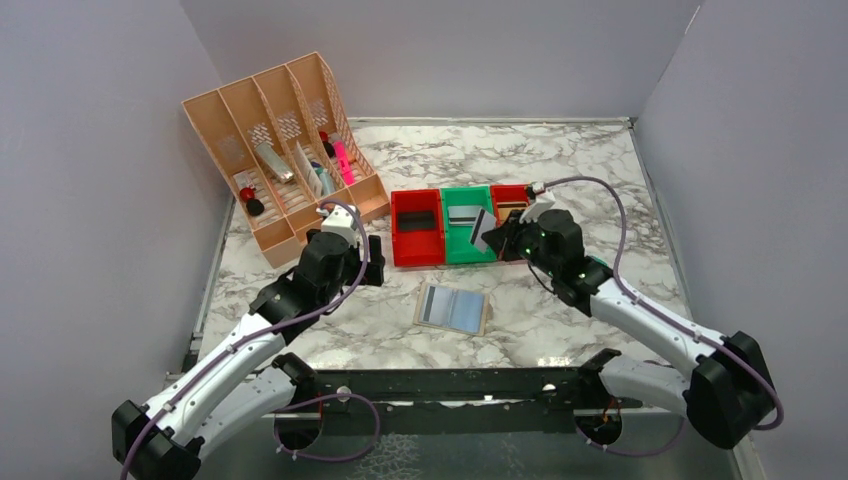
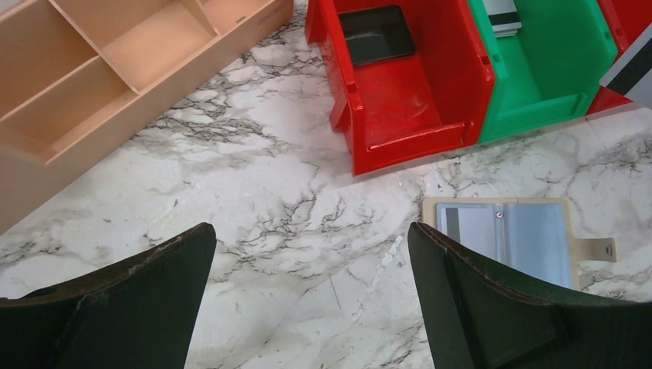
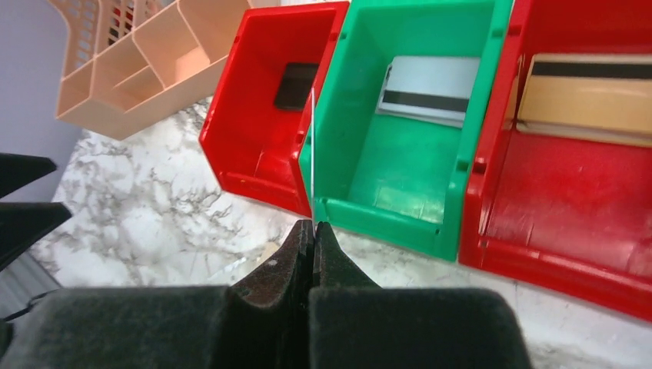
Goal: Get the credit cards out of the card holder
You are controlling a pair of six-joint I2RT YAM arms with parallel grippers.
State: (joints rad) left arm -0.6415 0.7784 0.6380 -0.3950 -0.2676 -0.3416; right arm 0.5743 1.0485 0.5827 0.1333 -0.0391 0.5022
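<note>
Top external, lower centre: card holder point(image 1: 452, 307) lies open on the marble surface point(image 1: 560, 170), left jaws spread near it at left; right jaws pinch one card point(image 1: 483, 231) over the green bin point(image 1: 462, 250), mid-frame, so this reads as the drop-off step, next apparently calling for release.

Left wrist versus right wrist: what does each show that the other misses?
Only left wrist: the open card holder on the table, the left gripper open. Only right wrist: the right gripper shut on the held card, and a tan card. Both: the black card in the red bin, the green bin, the held card.
</note>
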